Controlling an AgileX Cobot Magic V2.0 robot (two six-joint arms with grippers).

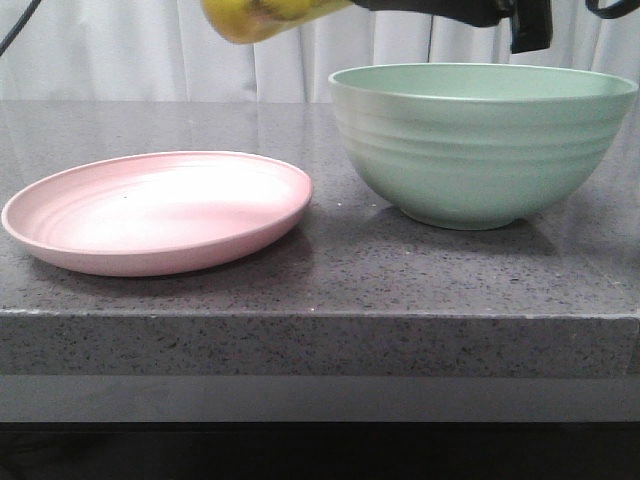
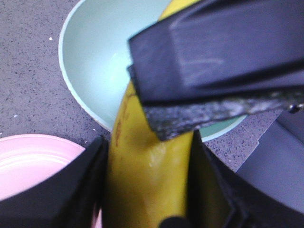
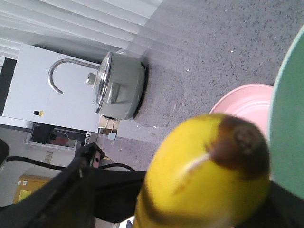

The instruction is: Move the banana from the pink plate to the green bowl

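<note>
A grey speckled counter (image 1: 330, 280) fills the front view. At left sits the pink plate (image 1: 160, 212), bare. At the upper edge, left of centre, the banana (image 1: 262, 17) hangs in the air, above the gap between plate and bowl (only its lower part shows). At right stands the green bowl (image 1: 480, 140). In the left wrist view, the left gripper (image 2: 147, 190) has its black fingers (image 2: 78, 187) clamped on the banana. In the right wrist view, the right gripper (image 3: 199, 204) also appears closed around the banana, though blurred. A lidded pot (image 3: 118, 92) stands behind.
</note>
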